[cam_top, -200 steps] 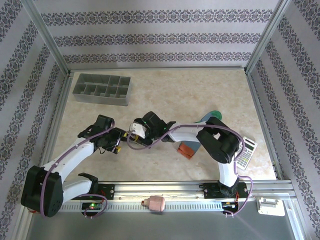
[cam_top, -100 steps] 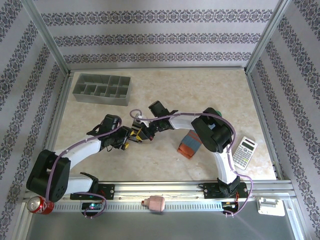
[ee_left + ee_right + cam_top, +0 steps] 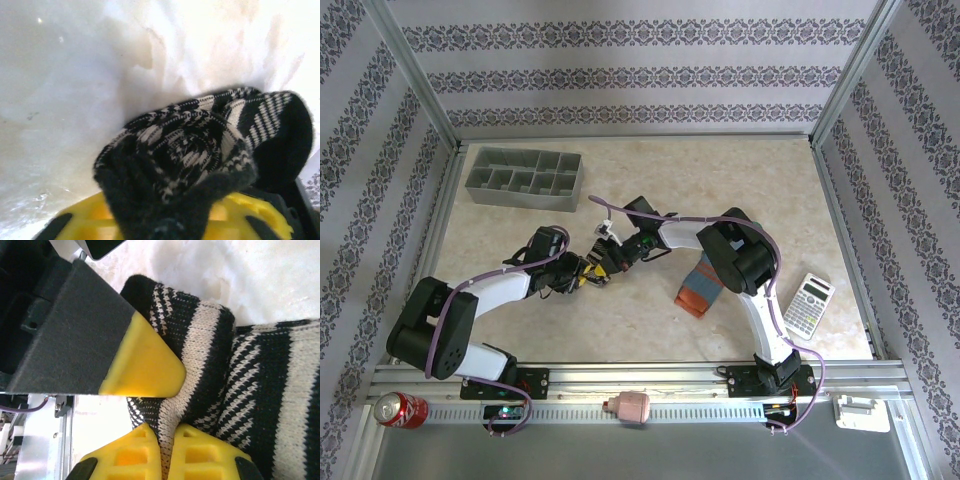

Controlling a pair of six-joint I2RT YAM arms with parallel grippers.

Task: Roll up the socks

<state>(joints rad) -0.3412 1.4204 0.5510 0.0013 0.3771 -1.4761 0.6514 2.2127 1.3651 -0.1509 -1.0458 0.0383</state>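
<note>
Roll in progress: the jaws of the left gripper (image 3: 582, 272) and right gripper (image 3: 167, 432) are closed on the bunched, apparently part-rolled black sock (image 3: 260, 390) near tabletop (image 3: 670, 180) centre, while the blue-grey sock (image 3: 700, 285), at its 4 o'clock, lies flat, apparently not yet rolled.

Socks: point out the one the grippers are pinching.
The black sock with white stripes, pinched by the right gripper and gripped by the left gripper mid-table. The blue-grey sock with the orange-red cuff lies apart, untouched.
</note>
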